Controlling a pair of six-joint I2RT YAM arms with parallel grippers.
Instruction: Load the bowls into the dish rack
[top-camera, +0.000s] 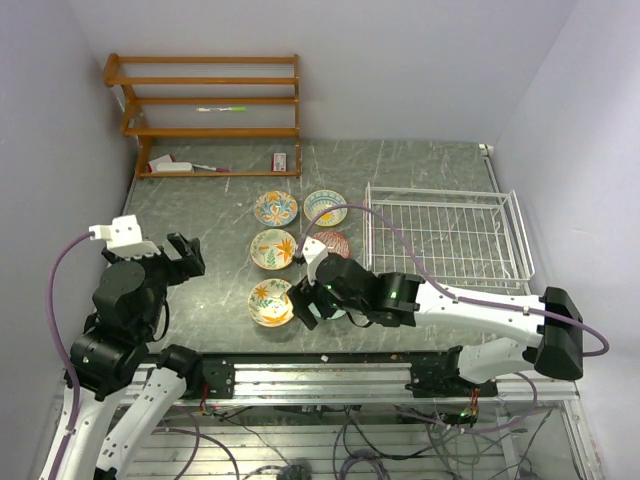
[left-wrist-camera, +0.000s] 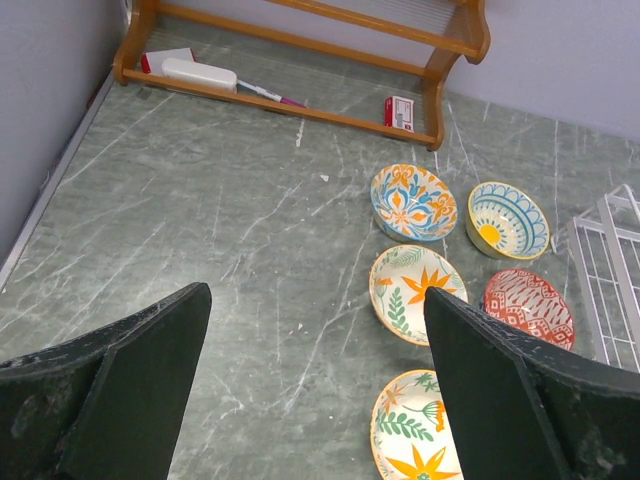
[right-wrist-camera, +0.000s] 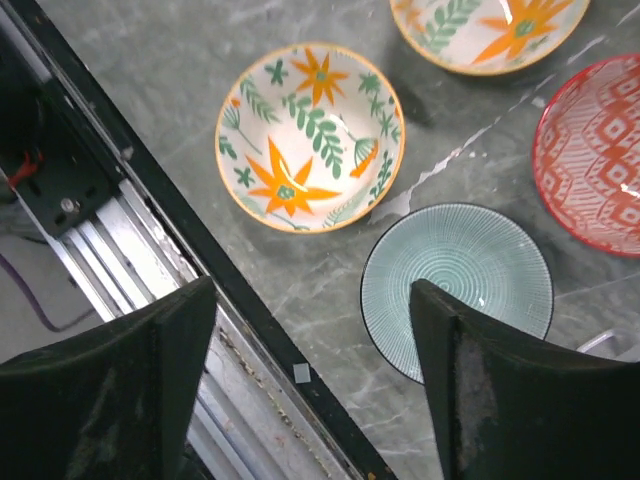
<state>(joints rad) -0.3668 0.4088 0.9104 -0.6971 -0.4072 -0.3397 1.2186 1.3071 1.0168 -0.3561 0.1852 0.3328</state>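
Top view: plain mint green ceramic bowl (top-camera: 338, 314) almost wholly hidden beneath right gripper (top-camera: 305, 304); only a sliver of rim shows.

Right wrist view: red patterned bowl (right-wrist-camera: 595, 160) cut by right edge. Upper cream bowl with orange flowers (right-wrist-camera: 490, 30) cut by top edge.

Left wrist view: nearest cream floral bowl (left-wrist-camera: 405, 435) cut by bottom edge. White wire dish rack (left-wrist-camera: 612, 265) cut at right. Orange-brown wooden shelf unit (left-wrist-camera: 468, 28) cut at top. Small red-and-white item (left-wrist-camera: 399, 110) on its lowest board too small to identify.

Orange-brown wooden shelf unit (top-camera: 250, 131) stands at the far left corner of the desk (top-camera: 210, 205). Its bottom board carries a white oblong item (left-wrist-camera: 198, 73), a thin pink-tipped stick (left-wrist-camera: 270, 95), possibly a pen, and a small red-and-white box (left-wrist-camera: 399, 110). A green-and-white marker (top-camera: 222, 108) lies on a higher board.
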